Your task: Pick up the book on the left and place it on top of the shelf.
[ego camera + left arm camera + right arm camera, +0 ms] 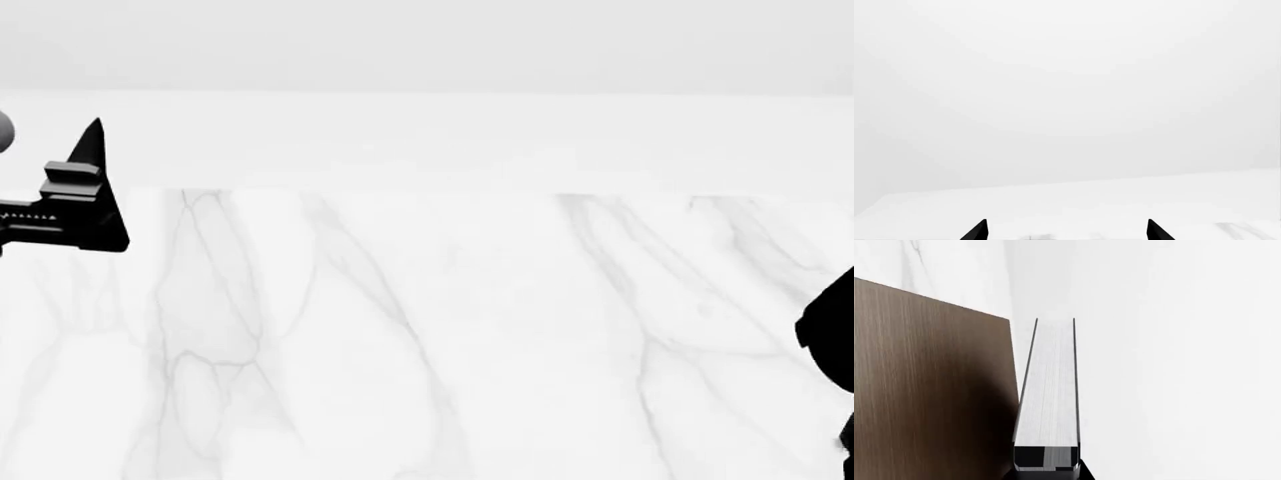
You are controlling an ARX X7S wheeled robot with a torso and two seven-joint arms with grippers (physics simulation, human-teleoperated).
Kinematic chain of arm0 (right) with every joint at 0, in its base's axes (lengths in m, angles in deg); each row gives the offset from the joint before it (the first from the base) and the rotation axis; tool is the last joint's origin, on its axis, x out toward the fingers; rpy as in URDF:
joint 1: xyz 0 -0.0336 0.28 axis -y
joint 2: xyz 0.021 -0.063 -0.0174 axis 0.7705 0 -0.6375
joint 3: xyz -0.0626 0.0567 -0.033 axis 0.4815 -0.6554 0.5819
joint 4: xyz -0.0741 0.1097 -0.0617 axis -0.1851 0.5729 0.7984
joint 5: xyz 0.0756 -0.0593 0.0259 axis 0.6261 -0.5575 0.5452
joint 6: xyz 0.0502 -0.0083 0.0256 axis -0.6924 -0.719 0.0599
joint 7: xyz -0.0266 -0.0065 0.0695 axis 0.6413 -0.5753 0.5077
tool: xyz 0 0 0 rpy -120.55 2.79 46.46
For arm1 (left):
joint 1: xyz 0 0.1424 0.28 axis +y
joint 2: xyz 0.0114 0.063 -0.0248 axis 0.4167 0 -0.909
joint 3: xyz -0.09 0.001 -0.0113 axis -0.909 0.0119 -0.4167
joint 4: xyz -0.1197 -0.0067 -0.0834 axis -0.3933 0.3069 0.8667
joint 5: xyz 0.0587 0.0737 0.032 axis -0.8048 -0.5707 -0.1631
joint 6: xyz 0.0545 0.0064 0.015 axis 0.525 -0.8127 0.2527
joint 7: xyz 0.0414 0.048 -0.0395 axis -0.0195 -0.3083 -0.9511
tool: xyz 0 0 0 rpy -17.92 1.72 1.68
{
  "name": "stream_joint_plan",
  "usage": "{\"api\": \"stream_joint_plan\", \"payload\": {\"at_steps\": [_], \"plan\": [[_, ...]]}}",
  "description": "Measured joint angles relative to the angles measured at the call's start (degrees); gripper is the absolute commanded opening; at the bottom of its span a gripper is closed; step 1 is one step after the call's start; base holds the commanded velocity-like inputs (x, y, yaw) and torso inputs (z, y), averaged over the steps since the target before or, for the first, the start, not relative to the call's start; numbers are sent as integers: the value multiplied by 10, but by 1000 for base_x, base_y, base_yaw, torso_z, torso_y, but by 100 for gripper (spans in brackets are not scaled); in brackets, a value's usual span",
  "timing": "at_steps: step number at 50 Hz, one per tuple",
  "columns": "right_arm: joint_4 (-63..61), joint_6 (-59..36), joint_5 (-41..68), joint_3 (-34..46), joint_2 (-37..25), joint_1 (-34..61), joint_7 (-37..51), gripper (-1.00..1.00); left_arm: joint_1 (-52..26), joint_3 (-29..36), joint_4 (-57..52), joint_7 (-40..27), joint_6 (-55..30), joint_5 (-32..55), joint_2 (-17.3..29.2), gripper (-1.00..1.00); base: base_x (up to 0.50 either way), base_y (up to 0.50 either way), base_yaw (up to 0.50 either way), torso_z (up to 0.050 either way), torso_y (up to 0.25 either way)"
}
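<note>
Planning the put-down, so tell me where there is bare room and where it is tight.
Head view: the marble table lies bare between the left gripper and right arm. Right wrist view: the book stands close beside the brown shelf; that side is tight, its other side open.

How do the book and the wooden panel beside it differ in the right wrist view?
The shelf panel is a broad brown wood-grain face; the book shows a narrow strip of white page edges between thin black covers. The shelf fills far more of the view than the book. Both are flat-sided and stand close together.
</note>
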State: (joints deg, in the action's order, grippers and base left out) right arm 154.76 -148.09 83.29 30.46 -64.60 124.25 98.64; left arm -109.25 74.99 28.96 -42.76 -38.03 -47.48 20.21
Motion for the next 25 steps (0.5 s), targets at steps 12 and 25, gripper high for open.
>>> {"api": "stream_joint_plan", "payload": {"at_steps": [12,25], "plan": [[0,-33,-1,2,-6,-13,-12,-100,2,0,1,-1,2,3,1,100,0,0,0,0,1],[-5,-46,-16,-1,-2,-28,-22,-100,3,-2,1,-3,3,5,3,100,0,0,0,0,2]]}}
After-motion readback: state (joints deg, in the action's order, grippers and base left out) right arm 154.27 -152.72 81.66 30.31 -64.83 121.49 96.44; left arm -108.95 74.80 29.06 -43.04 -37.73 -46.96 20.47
